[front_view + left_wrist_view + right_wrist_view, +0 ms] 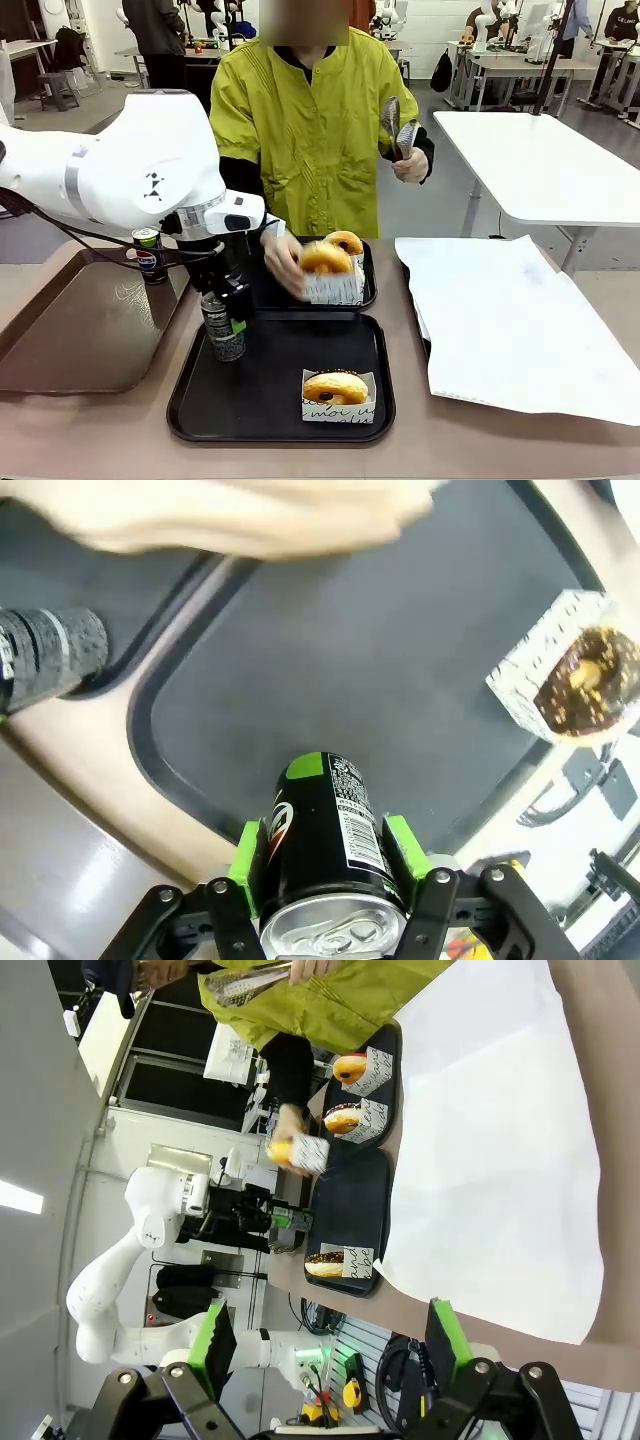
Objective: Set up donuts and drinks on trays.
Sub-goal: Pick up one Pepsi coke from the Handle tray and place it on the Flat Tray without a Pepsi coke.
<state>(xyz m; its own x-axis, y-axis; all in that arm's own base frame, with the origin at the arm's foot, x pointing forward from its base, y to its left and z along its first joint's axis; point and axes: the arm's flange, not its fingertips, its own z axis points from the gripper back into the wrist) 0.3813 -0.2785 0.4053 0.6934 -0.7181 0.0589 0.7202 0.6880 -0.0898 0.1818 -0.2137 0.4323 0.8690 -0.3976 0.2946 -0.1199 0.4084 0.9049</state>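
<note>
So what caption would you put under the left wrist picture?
Left gripper carries a green-marked can over the black tray.

The left arm reaches across from the left, wrist bent downward; the left tool (330, 865) grips a can (325, 835) between its green pads. The right tool (330, 1345) hangs raised, fingers spread apart.
</note>
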